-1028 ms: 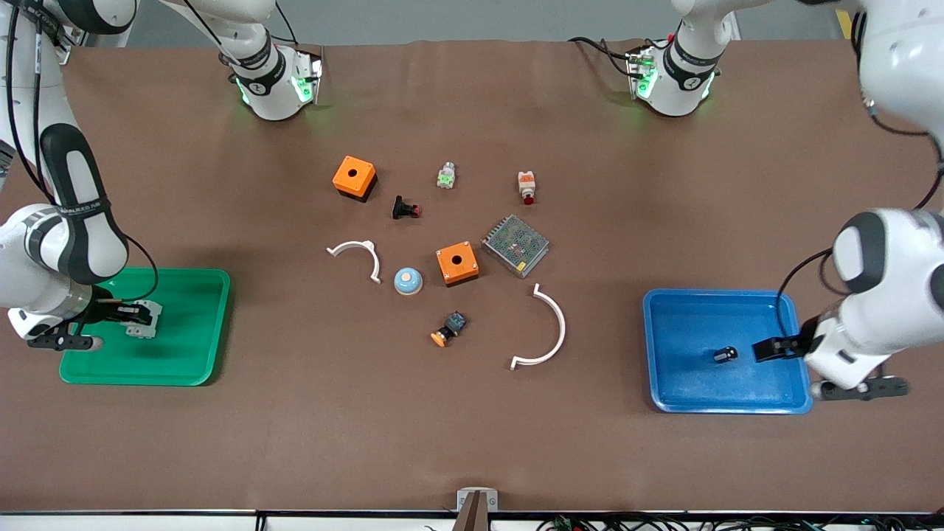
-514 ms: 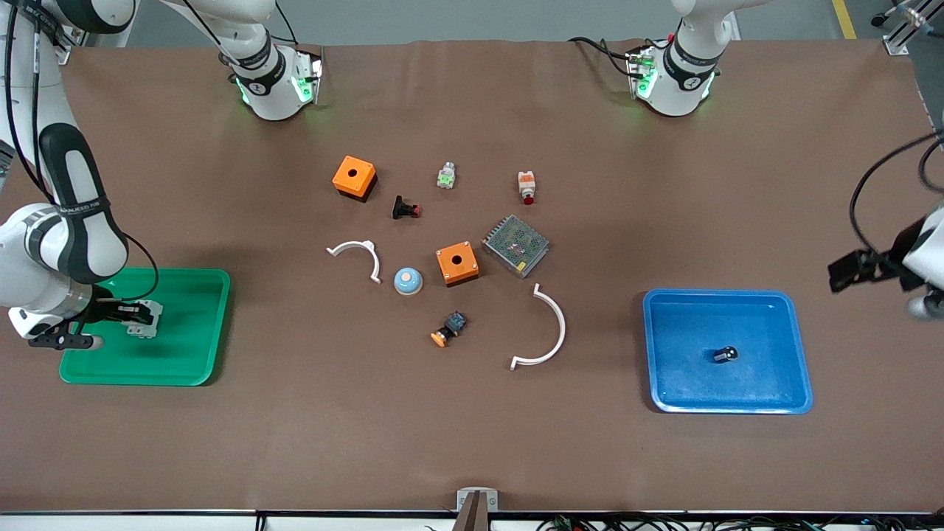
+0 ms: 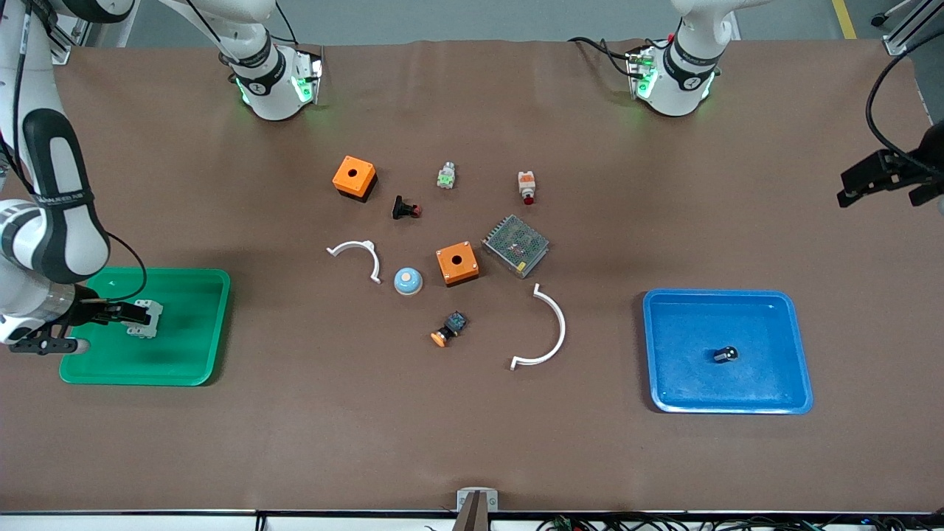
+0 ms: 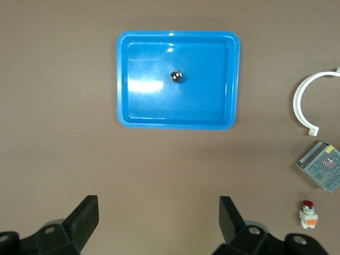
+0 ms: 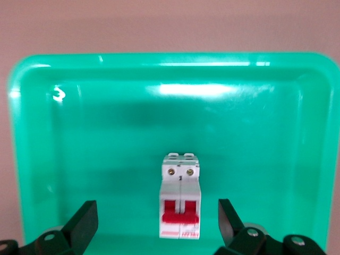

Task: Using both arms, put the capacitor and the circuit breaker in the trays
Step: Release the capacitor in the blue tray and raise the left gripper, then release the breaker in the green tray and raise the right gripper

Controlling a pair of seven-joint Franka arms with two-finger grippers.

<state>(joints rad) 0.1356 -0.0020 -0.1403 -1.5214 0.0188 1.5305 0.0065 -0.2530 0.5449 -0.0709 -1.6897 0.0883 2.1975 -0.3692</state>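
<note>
- My left gripper [image 3: 870, 177] has risen from beside the blue tray [image 3: 800, 354] to the upper right edge of the frame, over bare brown table [image 3: 472, 442]; its fingers [image 4: 85, 218] are spread wide and carry nothing.
- The capacitor [image 3: 726, 355] lies in the blue tray, unmoved.
- My right gripper [image 3: 122, 313] has lifted slightly at the lower left of the frame, jaws apart, over the green tray [image 3: 199, 354].
- The circuit breaker [image 5: 180, 210] rests in the green tray, released.
- Loose parts sit mid-table, unchanged.
</note>
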